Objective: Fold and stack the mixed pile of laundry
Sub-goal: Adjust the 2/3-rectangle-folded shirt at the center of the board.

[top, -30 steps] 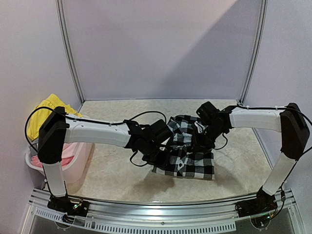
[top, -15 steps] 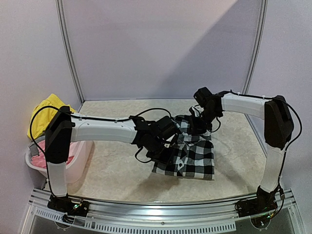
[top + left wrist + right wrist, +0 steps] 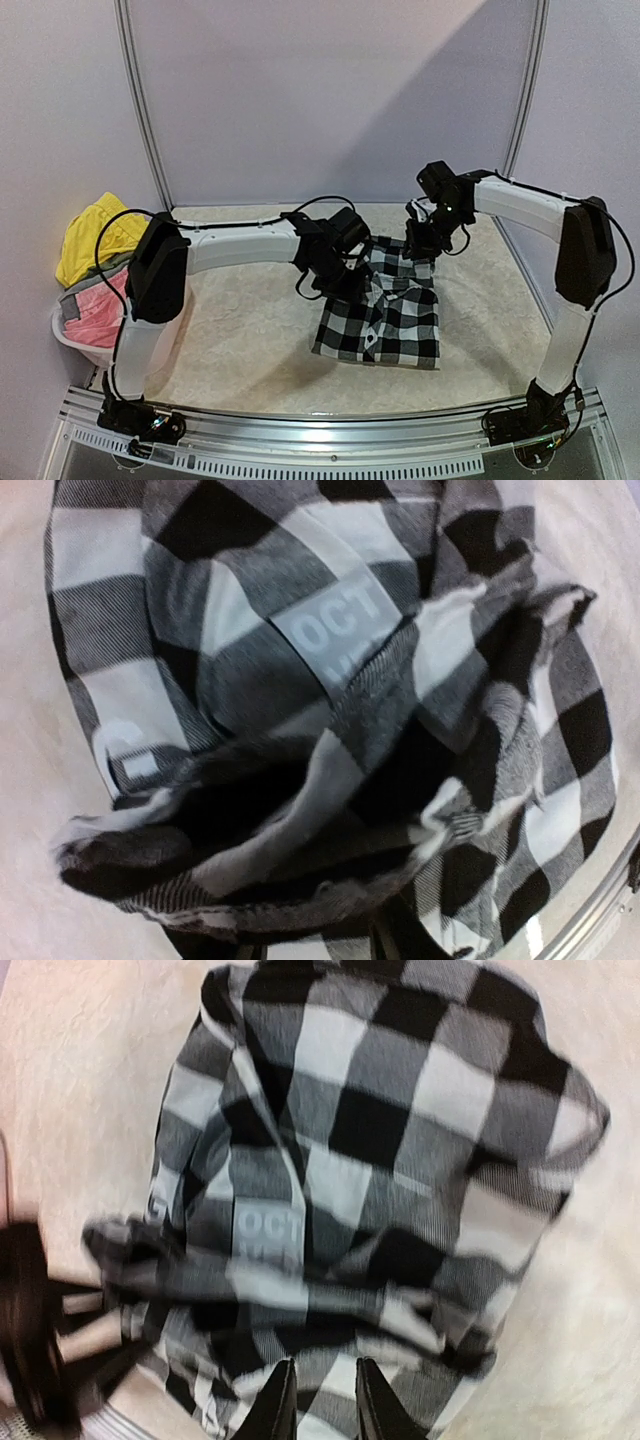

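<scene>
The shirt (image 3: 385, 322) lies on the counter (image 3: 240, 335) right of centre, while the basket (image 3: 72, 338) holding other garments (image 3: 92, 240) sits well apart at the left.

The checked shirt (image 3: 385, 318) is black and white with white lettering; the table (image 3: 240, 335) is mottled beige.

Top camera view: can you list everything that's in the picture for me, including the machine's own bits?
checked shirt: one, black and white, middle of the table
yellow garment: one, bright yellow, on top of the basket pile
pink garment: one, pink, in the basket
grey garment: one strip showing, grey, between the yellow and the pink
basket: one, white plastic, at the table's left edge
table: one, speckled beige
left gripper: one, black, at the shirt's far left edge, fingers hidden in cloth
right gripper: one, black, at the shirt's far right edge, holding nothing
</scene>
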You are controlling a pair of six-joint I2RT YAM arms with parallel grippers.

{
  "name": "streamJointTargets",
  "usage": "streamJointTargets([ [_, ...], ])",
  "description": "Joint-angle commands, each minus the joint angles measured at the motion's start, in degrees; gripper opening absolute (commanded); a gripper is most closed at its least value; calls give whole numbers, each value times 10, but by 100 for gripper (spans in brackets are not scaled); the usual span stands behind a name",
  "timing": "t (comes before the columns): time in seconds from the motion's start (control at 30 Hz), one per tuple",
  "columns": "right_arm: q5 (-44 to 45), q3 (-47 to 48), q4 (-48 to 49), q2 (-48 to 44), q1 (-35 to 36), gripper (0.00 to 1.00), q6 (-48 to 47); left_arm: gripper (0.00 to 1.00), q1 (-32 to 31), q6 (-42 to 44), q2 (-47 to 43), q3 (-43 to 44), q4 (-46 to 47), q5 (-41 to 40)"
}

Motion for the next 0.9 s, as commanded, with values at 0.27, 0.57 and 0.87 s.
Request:
streamJointTargets([
  [0.27, -120, -240, 117, -158, 5, 21, 53, 33, 67, 31, 129, 178, -47, 73],
  [0.57, -160, -242, 167, -88, 39, 20, 60, 33, 87, 33, 50, 91, -36, 70],
  [0.87, -171, -200, 162, -17, 40, 20, 47, 33, 90, 22, -41, -40, -14, 63],
])
